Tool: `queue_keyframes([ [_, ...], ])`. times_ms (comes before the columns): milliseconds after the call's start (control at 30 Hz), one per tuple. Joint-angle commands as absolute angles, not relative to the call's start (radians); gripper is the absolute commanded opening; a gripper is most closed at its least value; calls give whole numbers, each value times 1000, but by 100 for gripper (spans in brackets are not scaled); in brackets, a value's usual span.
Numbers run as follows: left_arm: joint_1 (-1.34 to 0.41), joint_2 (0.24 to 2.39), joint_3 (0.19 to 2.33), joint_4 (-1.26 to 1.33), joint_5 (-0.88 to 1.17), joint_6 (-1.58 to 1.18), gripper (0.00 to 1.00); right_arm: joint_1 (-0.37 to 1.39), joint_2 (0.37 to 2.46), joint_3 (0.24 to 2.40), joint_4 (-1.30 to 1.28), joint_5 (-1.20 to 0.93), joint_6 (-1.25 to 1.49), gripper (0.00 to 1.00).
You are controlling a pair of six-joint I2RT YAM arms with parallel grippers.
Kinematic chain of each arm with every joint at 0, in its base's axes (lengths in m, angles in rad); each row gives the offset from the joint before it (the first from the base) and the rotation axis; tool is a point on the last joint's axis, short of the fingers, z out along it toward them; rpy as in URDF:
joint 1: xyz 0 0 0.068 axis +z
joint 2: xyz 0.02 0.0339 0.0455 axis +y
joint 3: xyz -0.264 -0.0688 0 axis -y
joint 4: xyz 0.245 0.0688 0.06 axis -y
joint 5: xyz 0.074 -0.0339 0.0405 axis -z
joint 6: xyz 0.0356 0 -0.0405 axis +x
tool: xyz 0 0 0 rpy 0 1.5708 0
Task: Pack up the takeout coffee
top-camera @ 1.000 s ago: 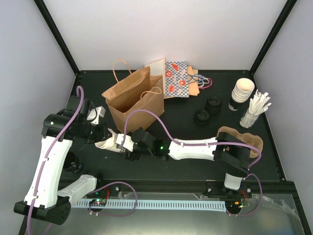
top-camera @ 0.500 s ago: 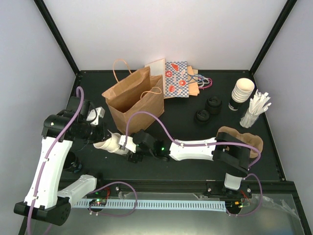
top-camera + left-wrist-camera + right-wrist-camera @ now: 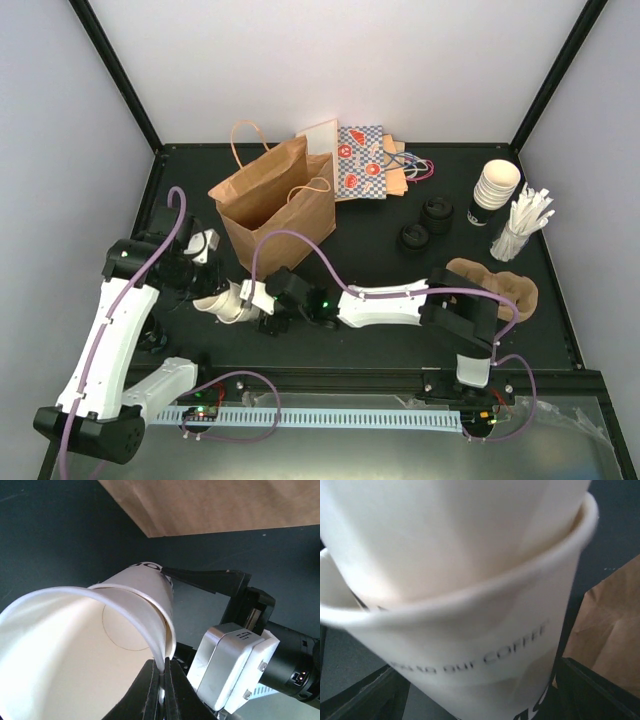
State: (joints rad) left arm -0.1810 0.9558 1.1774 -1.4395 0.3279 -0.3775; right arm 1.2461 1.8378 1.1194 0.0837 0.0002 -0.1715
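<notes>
Two cream-white paper cups lie nested on their side, with no lid on either. The inner cup (image 3: 212, 301) (image 3: 75, 655) is pinched at its rim by my shut left gripper (image 3: 203, 292) (image 3: 161, 672). The outer cup (image 3: 234, 300) (image 3: 150, 587) (image 3: 485, 645), printed with "COFFEE", has a dark band at its base. My right gripper (image 3: 256, 300) (image 3: 480, 700) stands open and wide round it, one of its fingers (image 3: 365, 695) on each side. A capped takeout coffee is out of view.
An open brown paper bag (image 3: 275, 205) (image 3: 225, 505) (image 3: 610, 625) stands just behind the cups. Patterned bags (image 3: 360, 165) lie at the back. To the right are two black lids (image 3: 415, 237), a cup stack (image 3: 495, 190), stirrers (image 3: 520, 225) and a brown carrier (image 3: 495, 285).
The nested cups and both grippers have shifted slightly toward the near edge. The right gripper's jaws have spread wider round the outer cup. The left grip on the rim is unchanged.
</notes>
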Motion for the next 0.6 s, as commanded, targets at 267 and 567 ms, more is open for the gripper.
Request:
queue_keyframes([
  [267,-216,956,1068,-1341,174,-436,2,1246,1901,1198,110,-59,-126,90],
  [567,-291,965,1102,-1333,126,-488,2,1247,1789,1127,100,-23,-138,98],
])
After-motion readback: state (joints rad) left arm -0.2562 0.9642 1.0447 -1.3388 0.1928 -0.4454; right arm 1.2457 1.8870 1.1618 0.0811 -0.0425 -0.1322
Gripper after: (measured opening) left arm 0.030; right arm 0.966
